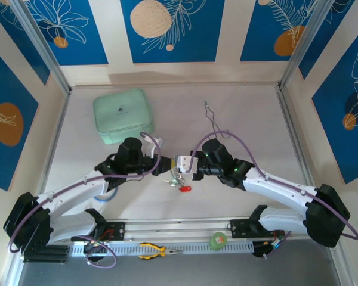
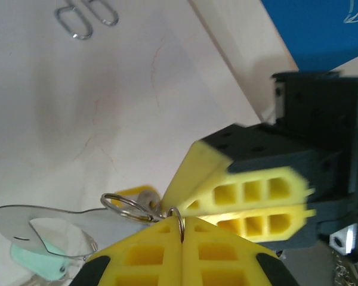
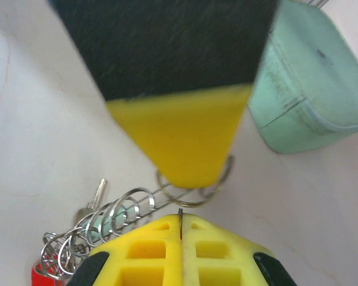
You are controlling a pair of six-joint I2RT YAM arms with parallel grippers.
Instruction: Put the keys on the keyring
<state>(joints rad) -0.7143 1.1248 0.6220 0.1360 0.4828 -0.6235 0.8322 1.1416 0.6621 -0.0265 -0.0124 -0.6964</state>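
My two grippers meet over the table's middle. The left gripper is shut on a small split ring that links to a larger ring. Just beyond lie a yellow tag, a pale green tag and the flat grey keyring. The right gripper is shut on a thin metal edge of the keyring's wire, which carries several split rings. Keys and a red tag hang at its left end. The bunch dangles below both grippers, with the red tag lowest.
A mint green case sits at the back left. A thin bent silver wire lies at the back centre. Yellow-handled pliers and a green roll rest on the front rail.
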